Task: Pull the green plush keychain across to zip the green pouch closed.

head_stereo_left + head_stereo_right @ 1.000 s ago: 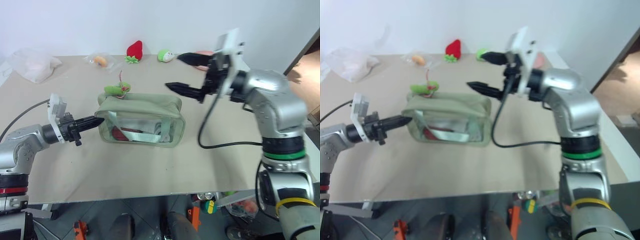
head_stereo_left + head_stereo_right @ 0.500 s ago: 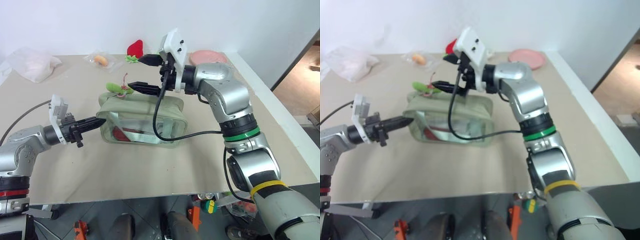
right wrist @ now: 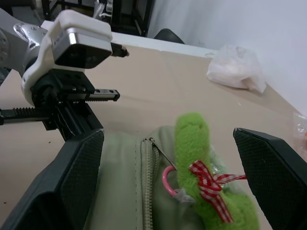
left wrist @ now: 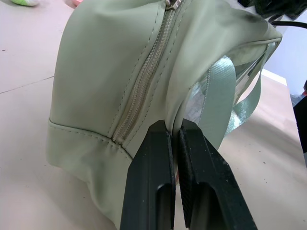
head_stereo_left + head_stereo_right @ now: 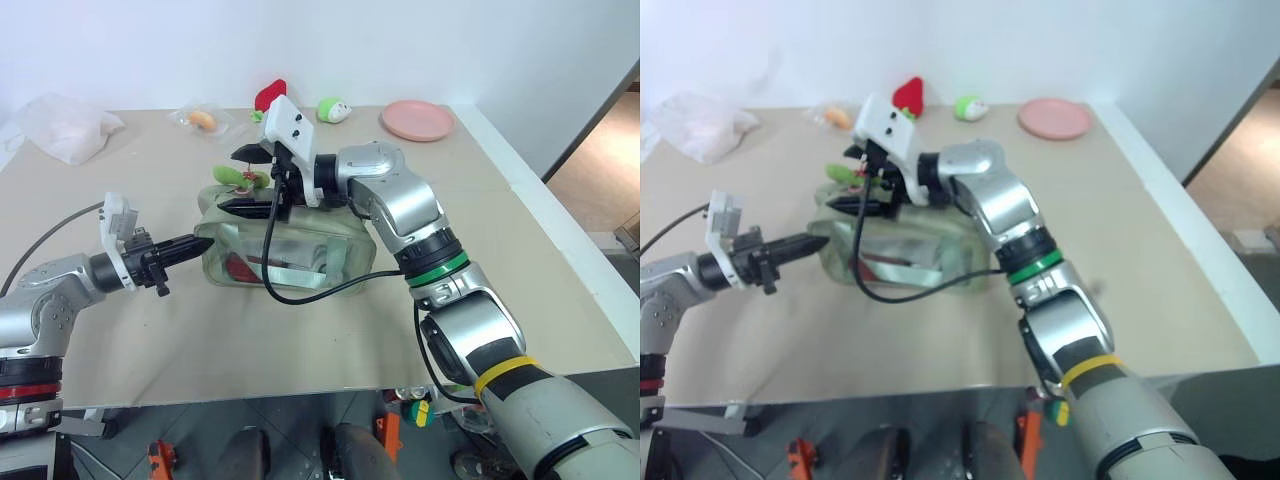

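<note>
The beige counter [image 5: 300,330] carries the green pouch [image 5: 330,235] sitting near its middle. The left claw [image 4: 175,139] is pinched tight on the pouch's end by the strap. The right claw [image 5: 238,180] hangs wide open with the green plush keychain [image 3: 201,177] between its fingers, untouched, lying on the pouch's top at the zipper.

Left arm: silver, bent low at the near-left end of the sage-green boxy fabric pouch [image 5: 285,240]. Left tool [image 4: 173,132]: two black fingers pressed together, level, clamping that end's fabric beside the zipper.

Right arm: silver, reaching across above the pouch's top. Right tool [image 5: 243,180]: black fingers spread apart, pointing toward the pouch's left end, gripping nothing.
</note>
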`<action>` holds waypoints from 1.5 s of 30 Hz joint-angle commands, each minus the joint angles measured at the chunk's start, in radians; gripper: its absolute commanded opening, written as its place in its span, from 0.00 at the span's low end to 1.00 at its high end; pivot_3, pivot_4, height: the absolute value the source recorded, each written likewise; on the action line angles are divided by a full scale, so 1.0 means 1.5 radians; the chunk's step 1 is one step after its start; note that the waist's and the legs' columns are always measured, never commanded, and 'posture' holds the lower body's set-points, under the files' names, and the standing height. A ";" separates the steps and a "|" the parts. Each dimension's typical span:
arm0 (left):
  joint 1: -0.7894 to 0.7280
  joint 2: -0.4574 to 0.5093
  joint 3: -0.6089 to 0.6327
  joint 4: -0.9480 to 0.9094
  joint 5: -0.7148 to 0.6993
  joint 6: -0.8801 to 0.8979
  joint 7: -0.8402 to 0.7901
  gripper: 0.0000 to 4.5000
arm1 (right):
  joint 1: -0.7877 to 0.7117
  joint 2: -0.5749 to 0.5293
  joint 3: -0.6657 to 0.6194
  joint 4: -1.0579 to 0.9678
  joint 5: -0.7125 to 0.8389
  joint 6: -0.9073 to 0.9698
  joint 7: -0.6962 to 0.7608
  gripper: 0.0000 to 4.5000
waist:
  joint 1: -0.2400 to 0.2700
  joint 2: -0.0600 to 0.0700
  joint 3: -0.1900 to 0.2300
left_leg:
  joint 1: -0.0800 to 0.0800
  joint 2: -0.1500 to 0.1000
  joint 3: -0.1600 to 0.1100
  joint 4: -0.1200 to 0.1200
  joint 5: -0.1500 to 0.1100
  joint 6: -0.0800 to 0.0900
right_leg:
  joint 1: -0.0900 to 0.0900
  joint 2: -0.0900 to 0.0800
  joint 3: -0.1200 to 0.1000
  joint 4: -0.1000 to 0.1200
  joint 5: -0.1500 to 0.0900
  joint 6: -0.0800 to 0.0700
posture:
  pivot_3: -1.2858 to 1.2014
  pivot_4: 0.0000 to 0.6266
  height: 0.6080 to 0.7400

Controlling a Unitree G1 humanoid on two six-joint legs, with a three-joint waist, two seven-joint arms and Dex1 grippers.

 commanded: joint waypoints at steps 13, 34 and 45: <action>0.019 -0.012 -0.015 -0.037 -0.011 0.010 0.018 0.00 | -0.022 0.009 0.001 0.031 -0.045 -0.043 0.028 0.07 | 0.000 0.000 0.000 | 0.000 0.000 0.000 0.000 0.000 0.000 | 0.000 0.000 0.000 0.000 0.000 0.000 | 0.52 0.24 1.00; 0.003 -0.017 -0.046 -0.034 -0.018 0.021 0.023 0.00 | 0.121 -0.361 -0.165 -0.283 0.032 0.111 0.017 0.03 | 0.008 0.000 0.000 | -0.003 0.000 0.000 -0.001 0.000 0.001 | -0.001 -0.002 -0.003 -0.001 -0.001 0.001 | 0.52 0.24 1.00; 0.000 -0.015 -0.058 -0.028 -0.023 0.017 0.022 0.00 | 0.191 -0.430 -0.200 -0.370 0.079 0.170 -0.055 0.03 | 0.006 0.000 0.000 | -0.002 0.001 0.001 0.000 0.000 0.000 | -0.001 0.000 -0.002 -0.001 -0.003 0.004 | 0.52 0.24 1.00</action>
